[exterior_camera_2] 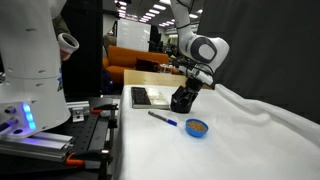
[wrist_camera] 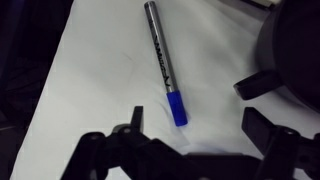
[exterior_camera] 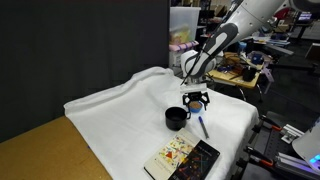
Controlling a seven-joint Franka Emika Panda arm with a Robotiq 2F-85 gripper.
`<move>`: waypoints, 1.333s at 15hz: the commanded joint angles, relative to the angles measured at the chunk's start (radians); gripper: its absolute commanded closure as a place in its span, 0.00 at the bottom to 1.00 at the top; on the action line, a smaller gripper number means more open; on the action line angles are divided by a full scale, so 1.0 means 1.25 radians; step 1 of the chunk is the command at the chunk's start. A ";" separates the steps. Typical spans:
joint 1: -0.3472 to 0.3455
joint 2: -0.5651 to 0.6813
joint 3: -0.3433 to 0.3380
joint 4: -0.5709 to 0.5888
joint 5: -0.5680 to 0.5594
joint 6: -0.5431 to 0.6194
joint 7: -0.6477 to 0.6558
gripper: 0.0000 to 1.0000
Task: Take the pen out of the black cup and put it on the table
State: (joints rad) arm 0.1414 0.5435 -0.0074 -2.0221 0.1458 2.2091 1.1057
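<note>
We see a white, rounded arm (exterior_camera: 232,30) with dark grey joint bands, ending in a black, two-fingered end effector (exterior_camera: 196,99).

The thin pen (wrist_camera: 163,62), upper centre, has a silver-grey barrel and a blue cap. The squat cup (exterior_camera: 176,118) is black, and the wrinkled cloth-draped table (exterior_camera: 110,105) is plain white.

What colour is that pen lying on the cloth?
The pen has a grey barrel and blue end; clearest in the wrist view.
</note>
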 commanded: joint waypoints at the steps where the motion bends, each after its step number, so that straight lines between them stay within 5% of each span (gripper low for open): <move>1: -0.001 -0.003 -0.006 0.021 0.001 -0.024 -0.008 0.00; 20: 0.003 0.000 -0.009 0.023 0.001 -0.004 -0.001 0.00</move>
State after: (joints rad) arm 0.1417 0.5421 -0.0145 -1.9965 0.1449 2.2071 1.1059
